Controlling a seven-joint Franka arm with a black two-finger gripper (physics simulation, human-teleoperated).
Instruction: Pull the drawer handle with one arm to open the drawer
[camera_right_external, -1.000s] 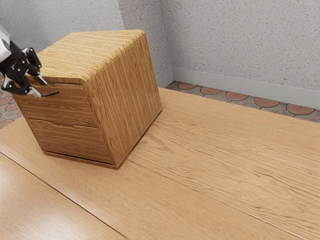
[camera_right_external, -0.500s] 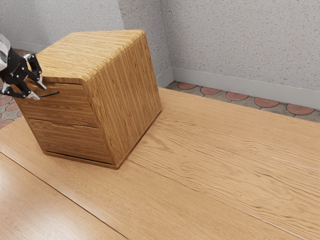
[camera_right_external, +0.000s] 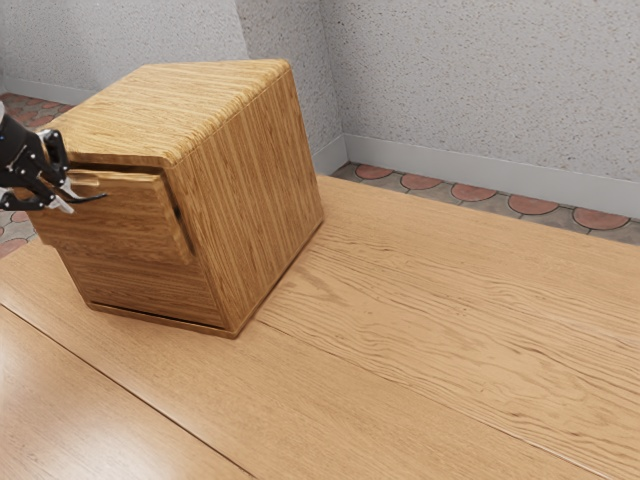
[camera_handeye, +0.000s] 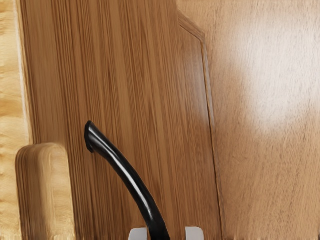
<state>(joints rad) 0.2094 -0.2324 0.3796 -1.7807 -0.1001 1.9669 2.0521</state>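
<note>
Since the gripper (camera_right_external: 64, 190) has backed away from the cabinet (camera_right_external: 230, 160) toward the exterior view's left over the last second, the top drawer (camera_right_external: 115, 220) has come out with it. A second ago the drawer's front lay flush with the cabinet's face. Now it stands proud of that face, with a dark gap open under the cabinet's top edge and along the drawer's side.

The gripper sits just off the cabinet's front, at the level of the top drawer. Its two fingers are drawn in around the black drawer handle (camera_right_external: 88, 198), pinching it. In the wrist view the handle (camera_handeye: 125, 175) curves down off the drawer front and ends between the two pale pads.

The lower drawer (camera_right_external: 140, 280) is flush in the cabinet beneath the open one. The cabinet itself has not shifted on the table (camera_right_external: 450, 330), which stretches away from its right side.

I judge the task well under way. The grip has held and the drawer slides freely, though it is only partly out. More travel straight away from the cabinet's face should finish the opening.
</note>
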